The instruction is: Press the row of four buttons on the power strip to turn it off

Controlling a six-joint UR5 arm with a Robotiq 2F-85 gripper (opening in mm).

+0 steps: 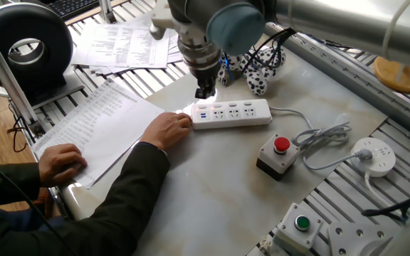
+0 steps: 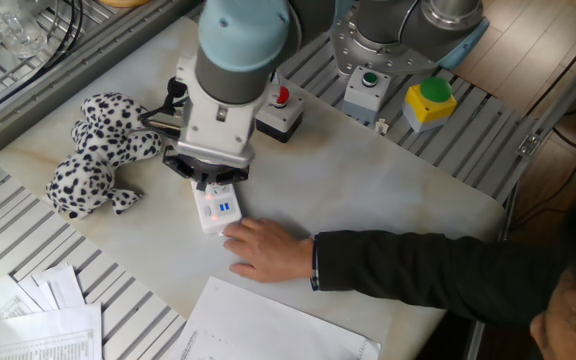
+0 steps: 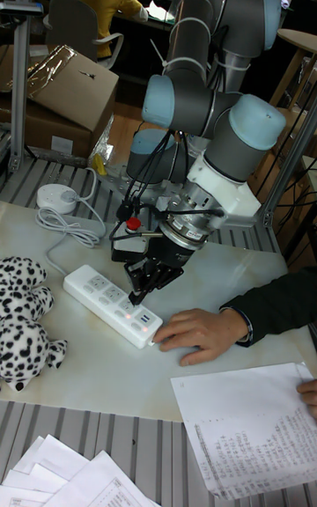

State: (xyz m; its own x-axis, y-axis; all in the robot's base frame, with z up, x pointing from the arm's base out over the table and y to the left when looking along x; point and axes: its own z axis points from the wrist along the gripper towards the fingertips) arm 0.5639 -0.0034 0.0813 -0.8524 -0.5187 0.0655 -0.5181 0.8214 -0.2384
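Observation:
The power strip [image 1: 232, 114] lies across the middle of the table, a long white bar with blue USB ports at its left end and a white cord at its right. The four buttons [image 1: 226, 105] run along its far edge; two reddish marks [image 3: 137, 319] show by the near end. My gripper [image 1: 205, 93] points down over the USB end, its dark fingers meeting in one tip [image 3: 135, 297] just above the strip. In the other fixed view the wrist hides most of the power strip [image 2: 217, 209].
A person's hand [image 1: 169, 127] rests against the strip's USB end, with papers [image 1: 98, 128] beside it. A spotted plush toy [image 1: 259, 68] lies behind the strip. A red button box [image 1: 279, 153], round white socket [image 1: 375, 156] and green button box [image 1: 301, 226] stand to the right.

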